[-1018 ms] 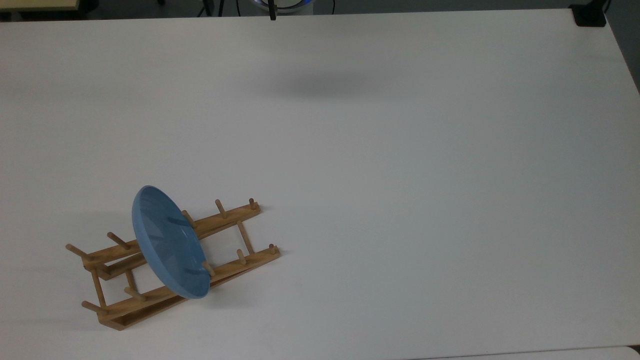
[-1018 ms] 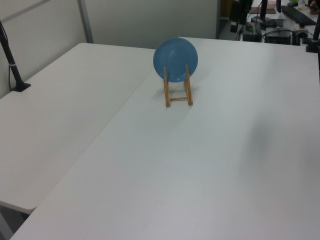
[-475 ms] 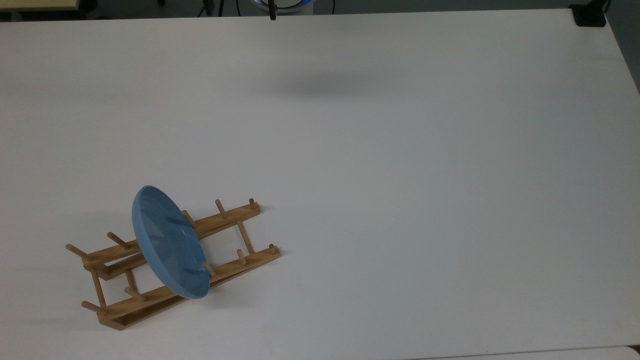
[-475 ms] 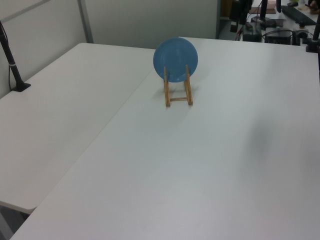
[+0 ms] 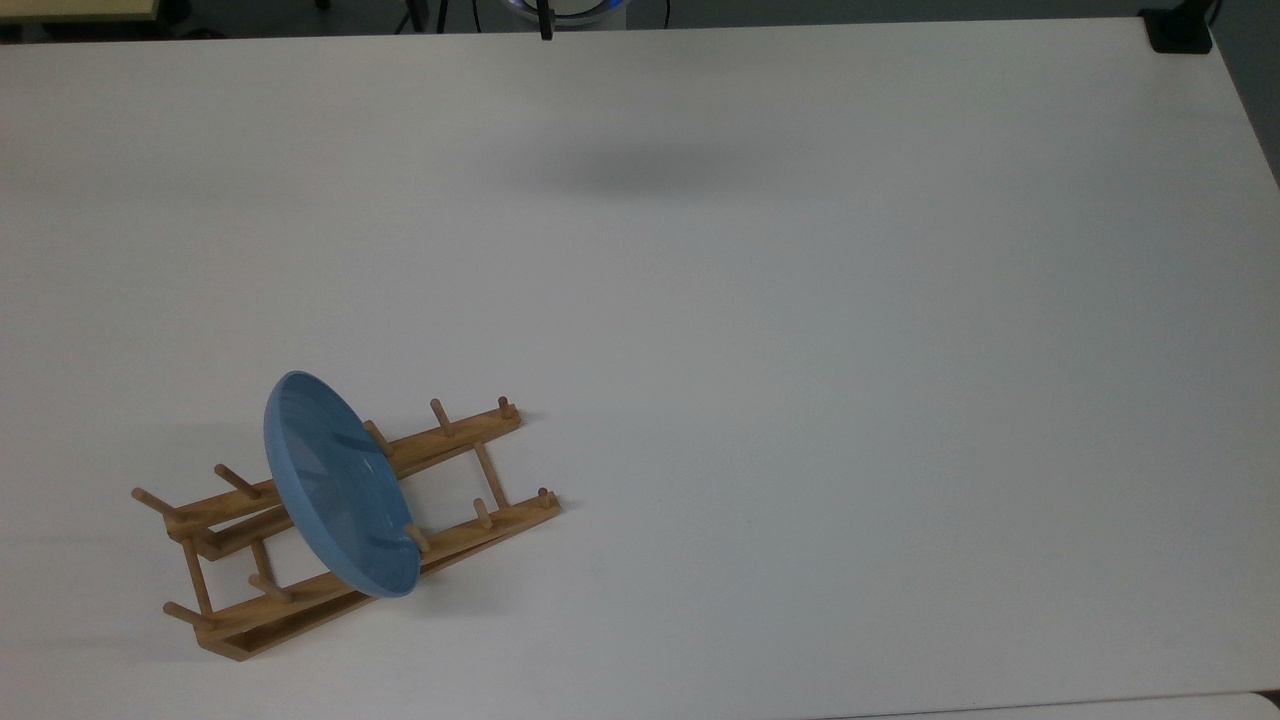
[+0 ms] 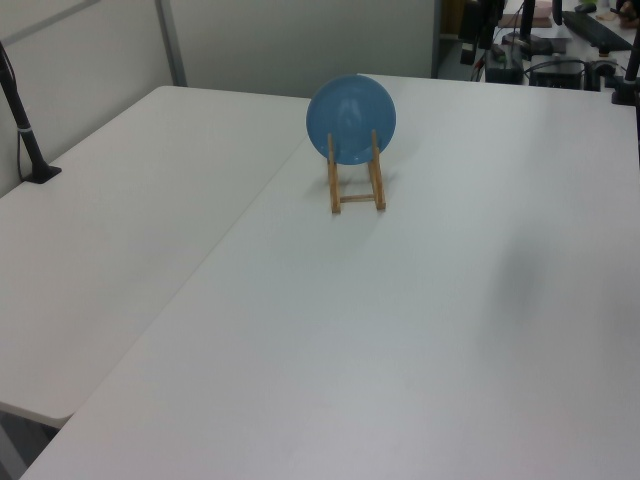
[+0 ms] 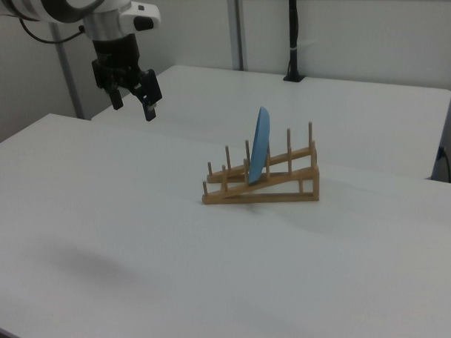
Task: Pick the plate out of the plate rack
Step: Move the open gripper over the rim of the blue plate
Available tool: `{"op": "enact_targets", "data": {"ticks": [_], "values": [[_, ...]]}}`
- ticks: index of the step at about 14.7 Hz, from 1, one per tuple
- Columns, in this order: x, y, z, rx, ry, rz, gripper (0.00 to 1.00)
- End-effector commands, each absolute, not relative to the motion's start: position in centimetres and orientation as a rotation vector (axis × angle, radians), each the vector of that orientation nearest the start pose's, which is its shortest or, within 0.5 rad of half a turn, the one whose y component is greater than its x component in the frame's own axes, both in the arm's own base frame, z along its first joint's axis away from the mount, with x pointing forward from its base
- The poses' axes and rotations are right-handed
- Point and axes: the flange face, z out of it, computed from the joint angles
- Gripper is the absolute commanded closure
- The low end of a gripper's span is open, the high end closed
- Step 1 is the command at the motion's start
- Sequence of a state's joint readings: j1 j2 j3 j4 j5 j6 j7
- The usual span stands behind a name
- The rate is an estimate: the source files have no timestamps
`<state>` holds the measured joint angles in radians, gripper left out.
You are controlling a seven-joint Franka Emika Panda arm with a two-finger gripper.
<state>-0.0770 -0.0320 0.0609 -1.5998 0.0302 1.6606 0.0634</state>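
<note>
Near the table's bottom-left corner in the top view, the light-blue plate is standing on edge in the wooden plate rack, leaning between the pegs of both rails. Nothing of the pick is looking done: the plate is sitting fully seated in the rack, and the approach, grasp and lift out are all remaining, as I judge it. High above the table toward the right view's left edge, the tool is hanging well apart from the plate, its two fingers parted, gripping nothing and touching nothing. In the left view the plate is facing the camera above the rack.
</note>
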Motion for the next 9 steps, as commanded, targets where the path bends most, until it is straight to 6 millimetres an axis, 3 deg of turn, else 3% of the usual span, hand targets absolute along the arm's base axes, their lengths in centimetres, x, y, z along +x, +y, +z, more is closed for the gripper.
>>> {"op": "enact_targets", "data": {"ticks": [1, 3, 6, 9], "values": [[54.9, -0.5, 63.7, -3.097, 0.005, -0.122, 0.0], [54.8, -1.5, 63.8, -3.101, -0.159, -0.127, 0.0], [55.1, -3.0, 63.5, -3.12, -0.258, -0.133, 0.0], [57.4, -3.9, 63.1, -3.182, -0.234, -0.312, 0.0]]}}
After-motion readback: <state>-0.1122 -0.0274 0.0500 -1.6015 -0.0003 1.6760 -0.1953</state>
